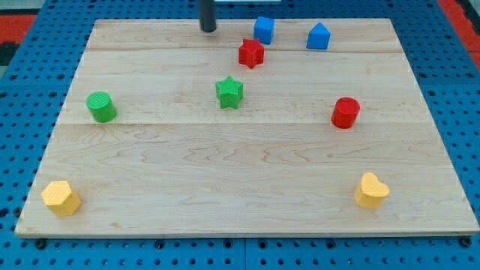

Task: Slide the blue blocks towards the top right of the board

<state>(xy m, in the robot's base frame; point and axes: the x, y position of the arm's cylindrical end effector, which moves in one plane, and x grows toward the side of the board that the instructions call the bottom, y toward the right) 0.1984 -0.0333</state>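
Camera view: wooden board [247,165] on a blue pegboard surface [22,67]; my tip [208,28] sits near the board's top edge, left of centre-top; it touches no block; no gripper on this rig, just a bare dark rod, so nothing is grasped or clenched

Blue cube [263,30] near the top edge, just right of my tip with a clear gap between them; blue house-shaped block [318,36] further to the view's right, also near the top edge, apart from the cube; both blue blocks lie in the top middle-to-right part of the board, neither at the top right corner

Red star [252,53] just below the blue cube, close to it or touching, cannot tell which; green star [229,92] below that, around board centre, apart from the red star; red cylinder [346,112] on the right half, mid-height, well apart from the blue blocks; green cylinder [100,106] on the left side, mid-height, alone

Yellow hexagon-like block [60,197] at the bottom left corner; yellow heart-like block [371,190] near the bottom right corner; both well apart from everything else

Tip is nearest the blue cube, then the red star; the rod's upper part is cut off by the view's top
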